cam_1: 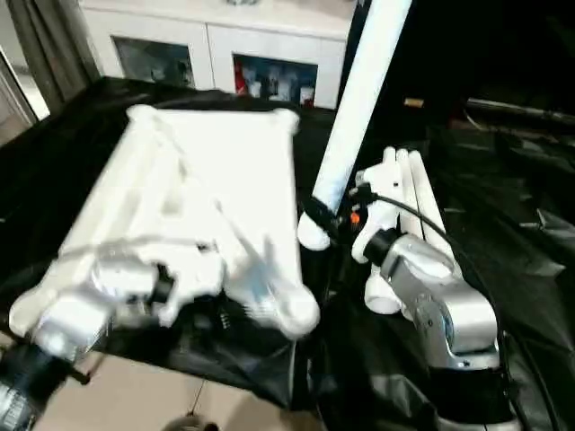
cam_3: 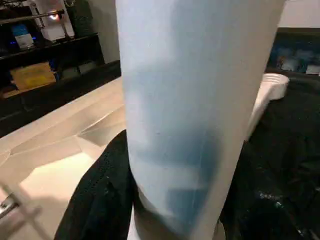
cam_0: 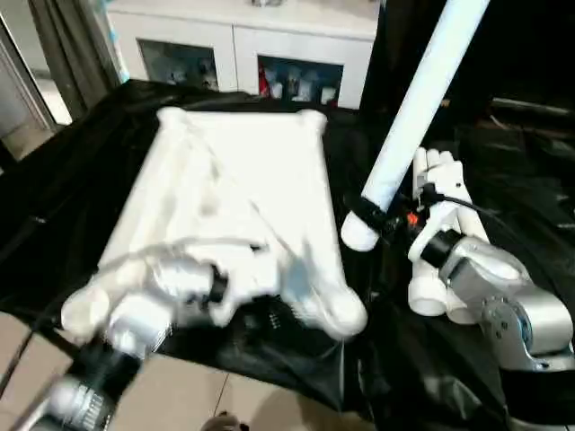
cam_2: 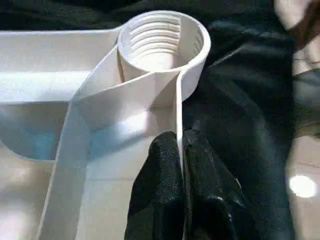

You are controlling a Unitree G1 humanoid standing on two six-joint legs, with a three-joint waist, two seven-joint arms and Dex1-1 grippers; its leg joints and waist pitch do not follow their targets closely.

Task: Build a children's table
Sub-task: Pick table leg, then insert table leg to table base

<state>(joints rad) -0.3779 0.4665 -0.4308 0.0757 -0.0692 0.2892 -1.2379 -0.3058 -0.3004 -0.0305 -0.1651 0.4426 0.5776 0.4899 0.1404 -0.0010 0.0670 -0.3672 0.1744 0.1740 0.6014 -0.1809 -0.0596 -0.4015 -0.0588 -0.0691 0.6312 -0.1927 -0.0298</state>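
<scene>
Tabletop (cam_0: 235,193) lies underside up on black cloth (cam_0: 72,189) over the counter, ribs showing, round sockets at corners. Near-right corner socket (cam_2: 162,42) is threaded inside, seen close in left wrist view.

L gripper (cam_2: 181,165) is at near edge of tabletop, just short of that socket: black fingers (cam_2: 157,170) pinched nearly closed on the thin upright rim wall, one finger each side of it.

R gripper (cam_0: 382,218) holds one white leg (cam_0: 418,103) near its lower end; the jaws are about half spread, clamped round the tube. Leg is tilted, upper end leaning away to the right and out of view, and lower end (cam_0: 358,235) hangs just off the tabletop's right edge, beside it, not in a socket.

Spare legs (cam_0: 440,229) lie bundled on the cloth right of tabletop, partly behind R forearm.

White glass-door cabinet (cam_0: 243,49) stands at the back.
</scene>
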